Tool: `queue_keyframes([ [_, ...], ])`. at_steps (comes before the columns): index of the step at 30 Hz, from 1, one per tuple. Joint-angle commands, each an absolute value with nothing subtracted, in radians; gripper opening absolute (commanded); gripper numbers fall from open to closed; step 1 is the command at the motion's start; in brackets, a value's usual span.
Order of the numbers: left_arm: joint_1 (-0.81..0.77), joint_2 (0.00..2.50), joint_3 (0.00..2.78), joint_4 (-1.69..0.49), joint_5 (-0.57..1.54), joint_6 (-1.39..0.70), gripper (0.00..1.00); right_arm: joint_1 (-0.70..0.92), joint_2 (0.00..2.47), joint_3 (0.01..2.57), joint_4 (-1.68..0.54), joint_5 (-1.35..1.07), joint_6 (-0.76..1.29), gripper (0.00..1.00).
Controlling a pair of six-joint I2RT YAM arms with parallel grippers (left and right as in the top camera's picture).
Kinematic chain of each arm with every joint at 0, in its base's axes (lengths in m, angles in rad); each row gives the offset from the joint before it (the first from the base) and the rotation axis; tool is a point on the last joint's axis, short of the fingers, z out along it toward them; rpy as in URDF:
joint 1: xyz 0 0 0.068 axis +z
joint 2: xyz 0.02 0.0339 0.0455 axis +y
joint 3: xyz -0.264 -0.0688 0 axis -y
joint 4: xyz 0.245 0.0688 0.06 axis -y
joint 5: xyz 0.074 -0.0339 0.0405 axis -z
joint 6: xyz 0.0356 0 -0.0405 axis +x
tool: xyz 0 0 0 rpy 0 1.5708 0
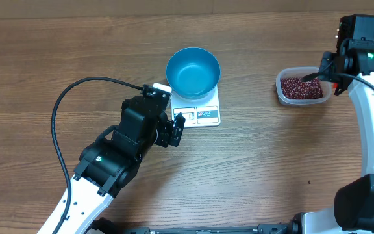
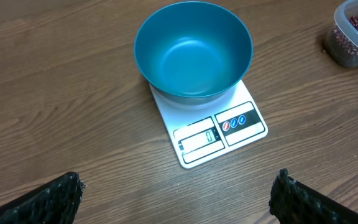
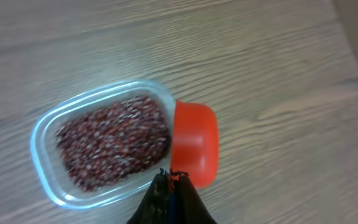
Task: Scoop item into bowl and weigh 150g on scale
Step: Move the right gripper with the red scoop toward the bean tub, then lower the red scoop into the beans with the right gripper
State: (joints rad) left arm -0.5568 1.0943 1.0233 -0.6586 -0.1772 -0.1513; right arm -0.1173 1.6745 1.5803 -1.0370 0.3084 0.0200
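The right gripper (image 3: 171, 182) is pressing its jaws narrowly together on the handle of the orange scoop (image 3: 194, 142), and no gap is showing between them. The cup of the scoop is hanging just beside the right end wall of the clear container (image 3: 42, 134), outside it. No beans are showing on it, and I cannot tell which way its mouth is facing. The red beans (image 3: 110, 146) are lying inside the container and filling most of it, at the far right of the table (image 1: 258, 169).

The left gripper (image 2: 178, 186) is holding its jaws wide apart with nothing between them. It is hovering on the near side of the white scale (image 2: 219, 134). The blue bowl (image 2: 194, 50) is standing on the scale, empty, and well apart from the container. The display (image 2: 197, 140) is too small to read.

In my judgement the first scoop is only beginning. To do it well, the cup is needing to come up over the wall, then go down into the beans with its mouth leading and travel along the long side of the container. This way the light container is less likely to slide or tip. The scoop should be level before it is leaving, and not heaped, so that beans are not falling on the way left to the bowl. Smaller loads are wiser when the reading is coming close to 150g.
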Motion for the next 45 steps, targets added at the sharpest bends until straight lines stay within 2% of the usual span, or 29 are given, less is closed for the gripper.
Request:
queue_keyframes([
  [1,-0.562,1.1,1.022,-0.658,-0.191,-0.154,0.99,-0.117,1.712,1.605,-1.031,0.232,-0.035,0.04],
  [21,-0.562,1.1,1.022,-0.658,-0.191,-0.154,0.99,-0.115,1.842,1.597,-1.048,0.222,-0.035,0.04],
  [45,-0.562,1.1,1.022,-0.658,-0.191,-0.154,1.0,-0.115,1.86,1.558,-1.045,0.15,-0.035,0.04],
])
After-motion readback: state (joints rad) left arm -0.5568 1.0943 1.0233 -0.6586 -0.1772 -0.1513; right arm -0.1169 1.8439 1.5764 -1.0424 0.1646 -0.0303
